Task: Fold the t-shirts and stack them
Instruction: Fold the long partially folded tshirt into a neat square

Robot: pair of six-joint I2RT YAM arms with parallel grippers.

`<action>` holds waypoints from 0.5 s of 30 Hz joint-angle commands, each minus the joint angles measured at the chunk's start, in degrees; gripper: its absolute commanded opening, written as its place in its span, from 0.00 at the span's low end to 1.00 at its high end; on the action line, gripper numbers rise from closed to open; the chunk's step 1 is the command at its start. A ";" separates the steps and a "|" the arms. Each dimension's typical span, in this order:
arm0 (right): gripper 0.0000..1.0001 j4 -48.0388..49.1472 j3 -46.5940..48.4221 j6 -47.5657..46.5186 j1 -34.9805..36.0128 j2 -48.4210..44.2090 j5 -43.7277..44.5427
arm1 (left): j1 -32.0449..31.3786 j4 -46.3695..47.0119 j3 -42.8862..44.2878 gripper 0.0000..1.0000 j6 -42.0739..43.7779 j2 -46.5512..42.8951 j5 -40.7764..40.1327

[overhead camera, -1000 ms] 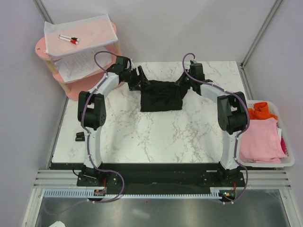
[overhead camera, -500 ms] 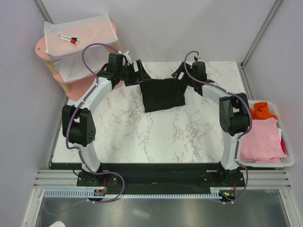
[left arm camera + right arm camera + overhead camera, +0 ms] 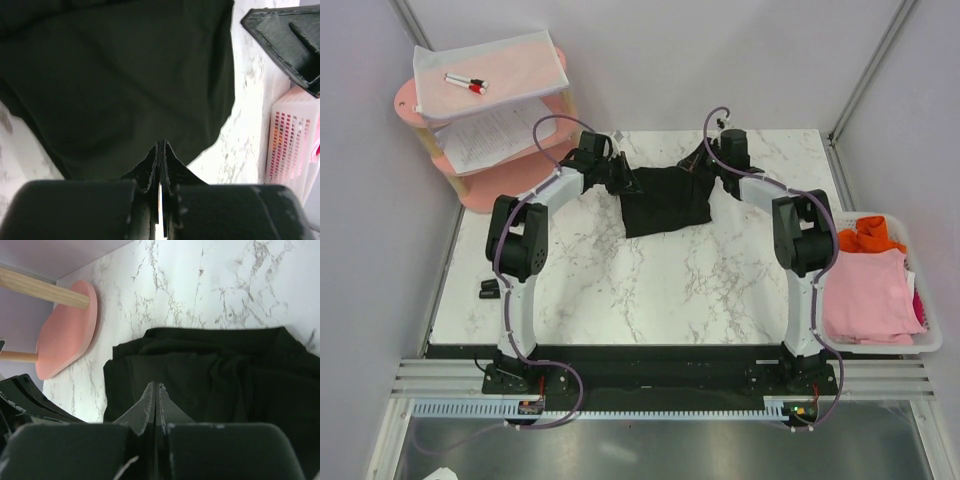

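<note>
Pulled left gripper [image 3: 623, 178] inward, above black t-shirt [image 3: 665, 208]. Folding now, with right gripper [image 3: 703, 165] too, jaws shut above it. Next, probably draw both evenly nearward.

The near and middle marble table [image 3: 640, 290] lies bare, giving open passage between the arms. At the far edge the black t-shirt [image 3: 665, 200] spans the gap between left gripper [image 3: 625, 182] and right gripper [image 3: 698, 165], both shut above it. A pink shelf stand [image 3: 480, 195] crowds the far-left corner, and a white basket [image 3: 932, 345] flanks the right edge. Two small dark objects [image 3: 490, 290], perhaps clips, sit near the left edge.
</note>
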 commanded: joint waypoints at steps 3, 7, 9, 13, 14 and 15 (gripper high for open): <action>0.00 0.41 10.40 2.56 -0.79 11.47 -2.17 | -0.02 3.47 13.23 0.02 -3.14 10.08 2.82; 0.00 0.58 12.43 4.50 -2.20 15.70 -1.28 | -0.02 1.98 16.68 0.02 -3.49 13.96 2.39; 0.00 0.58 11.38 5.47 -2.99 17.03 -0.58 | -0.02 1.01 17.04 0.02 -3.23 15.02 1.86; 0.00 2.16 7.77 5.64 -3.61 17.56 1.27 | 0.07 -0.13 16.16 0.02 -2.70 15.81 0.45; 0.00 2.08 7.42 5.65 -3.78 17.91 1.27 | 0.07 -0.14 16.07 0.02 -2.70 15.99 0.45; 0.00 2.34 7.42 5.65 -3.78 18.08 0.83 | 0.07 -0.31 15.98 0.02 -2.61 16.08 0.54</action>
